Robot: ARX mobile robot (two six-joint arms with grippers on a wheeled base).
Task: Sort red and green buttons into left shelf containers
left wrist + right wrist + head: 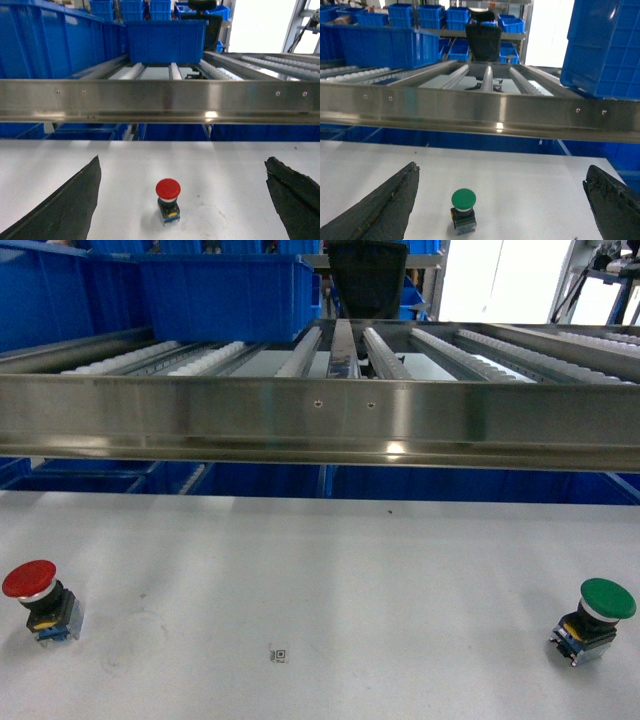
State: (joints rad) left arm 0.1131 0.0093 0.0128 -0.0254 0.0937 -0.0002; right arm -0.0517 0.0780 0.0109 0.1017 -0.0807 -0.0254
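The red button [35, 595] stands upright on the white table at the near left, and the green button [597, 615] stands at the near right. Two big blue containers [60, 300] [225, 295] sit on the left of the roller shelf. Neither gripper shows in the head view. In the left wrist view my left gripper [182, 160] is open, with the red button [168, 197] on the table between its wide-spread fingers [65, 210], untouched. My right gripper [502, 167] is open too, and the green button [463, 207] stands between its fingers, nearer the left one [385, 210].
A steel shelf rail [320, 420] runs across the table's far edge, with roller tracks behind it. A black chair [365, 275] stands beyond. More blue bins sit under the shelf [90, 478], and one is at the right [605, 45]. A small printed marker [279, 654] lies on the table.
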